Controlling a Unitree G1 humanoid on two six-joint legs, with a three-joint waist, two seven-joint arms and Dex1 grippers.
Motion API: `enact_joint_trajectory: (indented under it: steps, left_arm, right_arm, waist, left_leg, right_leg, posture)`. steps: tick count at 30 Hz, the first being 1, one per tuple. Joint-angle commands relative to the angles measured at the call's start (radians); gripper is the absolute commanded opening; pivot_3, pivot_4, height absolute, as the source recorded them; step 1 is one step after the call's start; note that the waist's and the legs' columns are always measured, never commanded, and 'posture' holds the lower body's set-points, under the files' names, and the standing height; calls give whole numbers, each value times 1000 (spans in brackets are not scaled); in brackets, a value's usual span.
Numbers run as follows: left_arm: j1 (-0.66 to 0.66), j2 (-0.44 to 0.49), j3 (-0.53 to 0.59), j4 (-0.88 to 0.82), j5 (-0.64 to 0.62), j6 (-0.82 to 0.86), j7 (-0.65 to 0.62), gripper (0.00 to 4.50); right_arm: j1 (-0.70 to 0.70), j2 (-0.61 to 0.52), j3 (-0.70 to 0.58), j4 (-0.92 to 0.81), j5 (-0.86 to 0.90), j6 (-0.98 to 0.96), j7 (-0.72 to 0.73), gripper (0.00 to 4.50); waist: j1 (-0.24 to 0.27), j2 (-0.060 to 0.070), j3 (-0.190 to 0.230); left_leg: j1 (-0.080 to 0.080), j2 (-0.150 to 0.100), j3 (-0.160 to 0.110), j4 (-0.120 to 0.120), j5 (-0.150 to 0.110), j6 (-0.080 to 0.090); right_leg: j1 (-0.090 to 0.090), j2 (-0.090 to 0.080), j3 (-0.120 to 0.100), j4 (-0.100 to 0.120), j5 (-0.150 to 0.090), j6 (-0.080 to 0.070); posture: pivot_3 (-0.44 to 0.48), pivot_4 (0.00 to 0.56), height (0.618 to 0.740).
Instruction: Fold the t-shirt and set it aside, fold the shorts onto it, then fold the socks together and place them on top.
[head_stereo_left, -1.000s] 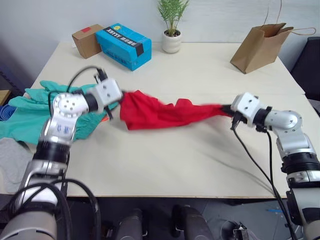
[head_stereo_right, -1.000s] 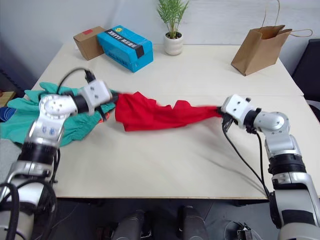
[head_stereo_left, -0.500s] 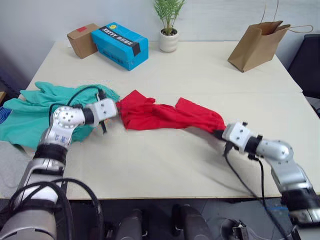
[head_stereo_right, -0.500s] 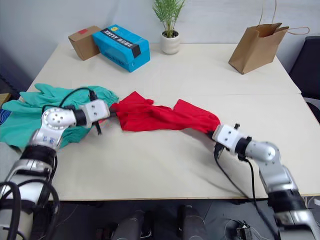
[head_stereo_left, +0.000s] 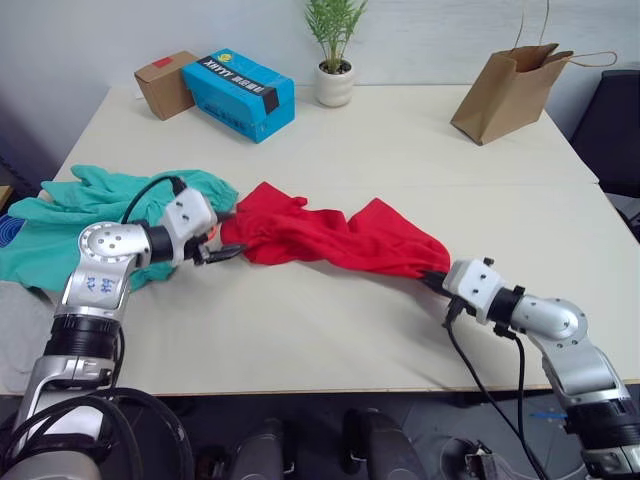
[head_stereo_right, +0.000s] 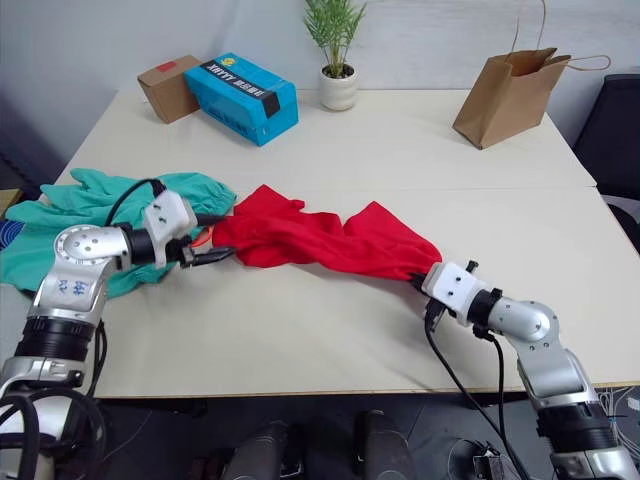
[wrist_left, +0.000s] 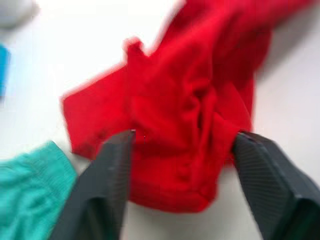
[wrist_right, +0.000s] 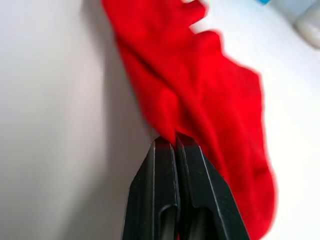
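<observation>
The red t-shirt (head_stereo_left: 330, 235) lies bunched in a long strip across the middle of the table. My right gripper (head_stereo_left: 432, 280) is shut on its right end, low over the table; the right wrist view shows red cloth pinched at the closed fingertips (wrist_right: 172, 145). At the shirt's left end my left gripper (head_stereo_left: 226, 247) stands open, its fingers (wrist_left: 112, 175) wide apart either side of the cloth's edge. The teal shorts (head_stereo_left: 70, 215) lie crumpled at the table's left, behind that arm. A patch of light grey cloth (head_stereo_left: 14, 330) shows at the near left edge; I cannot tell whether it is the socks.
Along the far edge of the table (head_stereo_left: 400, 160) stand a brown cardboard box (head_stereo_left: 165, 83), a blue box (head_stereo_left: 238, 92), a potted plant (head_stereo_left: 334, 85) and a brown paper bag (head_stereo_left: 510, 92). Bare tabletop stretches in front of and behind the shirt.
My left gripper has opened and let go of the shirt's left end. The right gripper has drawn its end toward the near edge, and the shirt now lies slack on the table.
</observation>
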Motion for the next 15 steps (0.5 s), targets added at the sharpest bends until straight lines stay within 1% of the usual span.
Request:
enact_joint_trajectory:
  steps: [1, 6, 10, 12, 13, 15]
  left_arm:
    - [-36, 17, 51, 1, -26, 16, 18, 4415]
    - [-30, 19, 24, 55, 27, -59, 20, 4415]
    - [-59, -2, -11, 154, 105, -132, 88, 4415]
    - [-74, -7, -5, 175, 110, -140, 105, 4415]
    - [-77, -3, 1, 173, 101, -142, 93, 4415]
    - [-57, 32, 22, 129, 41, -168, -14, 4415]
  right_arm:
    - [-45, -4, -59, 32, 29, -25, -8, 0]
    - [-107, 5, -71, 104, 28, -39, -10, 0]
    - [-217, 40, -58, 255, -16, -68, -70, 0]
    - [-263, 61, -52, 326, -29, -64, -91, 0]
    - [-281, 69, -49, 352, -36, -71, -99, 0]
    - [-315, 84, -42, 396, -44, -64, -102, 0]
  waist:
    - [0, 0, 0]
    - [-2, 0, 0]
    - [-2, 0, 0]
    - [-2, 0, 0]
    - [-2, 0, 0]
    - [-2, 0, 0]
  left_leg:
    - [0, 0, 0, 0, 0, 0]
    - [0, 0, 1, 0, 0, 0]
    - [1, 0, 2, 1, 0, 0]
    - [1, 0, 2, 1, 0, 0]
    - [0, 0, 2, 1, 0, 0]
    - [-1, 0, 2, 1, 0, 0]
  right_leg:
    - [0, 0, 0, 0, 0, 0]
    - [0, 1, 0, 0, 0, 0]
    - [0, 1, 2, 0, 0, 0]
    - [0, 1, 2, 1, 0, 0]
    - [-1, 1, 2, 1, 0, 0]
    - [-2, 1, 2, 1, 0, 0]
  posture:
    - [0, 150, 740]
    - [0, 150, 740]
    - [0, 150, 740]
    - [0, 150, 740]
    - [0, 150, 740]
    - [0, 150, 740]
